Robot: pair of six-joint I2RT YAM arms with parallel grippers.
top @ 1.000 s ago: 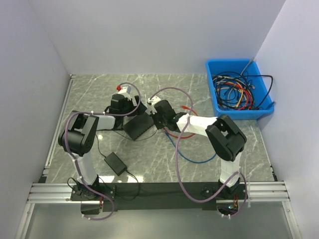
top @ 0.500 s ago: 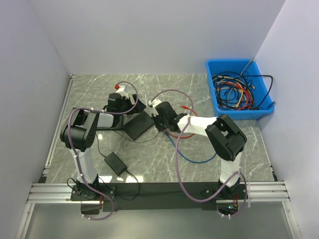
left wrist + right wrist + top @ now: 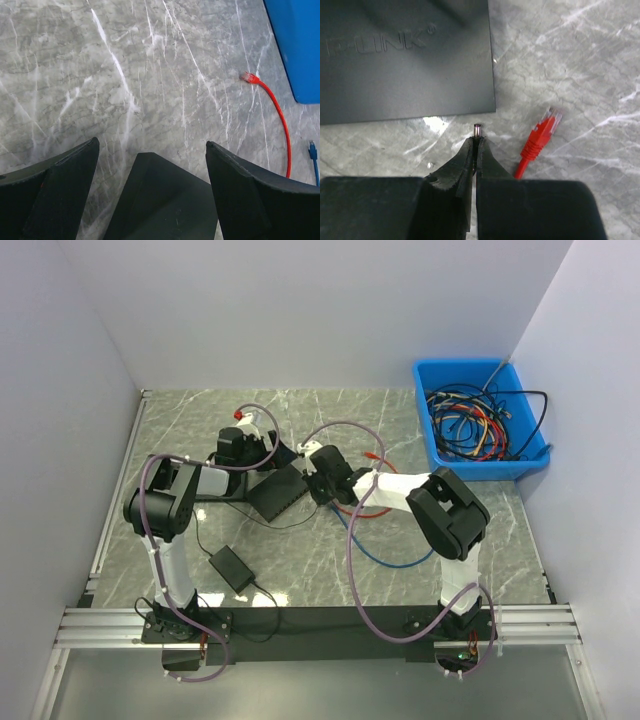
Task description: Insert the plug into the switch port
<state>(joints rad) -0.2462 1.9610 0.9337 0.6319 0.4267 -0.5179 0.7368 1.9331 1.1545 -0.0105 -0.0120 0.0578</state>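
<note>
The black switch (image 3: 280,492) lies flat at the table's middle. In the left wrist view one of its corners (image 3: 160,200) sits between the wide-open fingers of my left gripper (image 3: 151,144), which touch nothing. My right gripper (image 3: 476,140) is shut on a small metal-tipped barrel plug (image 3: 477,130). The plug's tip points at the switch's near edge (image 3: 405,60) and stops a short gap away from it. In the top view the right gripper (image 3: 318,480) is just right of the switch and the left gripper (image 3: 265,455) is behind it. The switch port is not visible.
A red cable's connector (image 3: 540,135) lies just right of the plug, and a blue cable (image 3: 390,558) loops nearer the arm bases. A black power adapter (image 3: 232,566) sits at front left. A blue bin (image 3: 478,420) full of cables stands at the back right.
The left arm's elbow has swung slightly forward and inward while its gripper stays over the switch. The right gripper has stayed almost in place with the plug.
</note>
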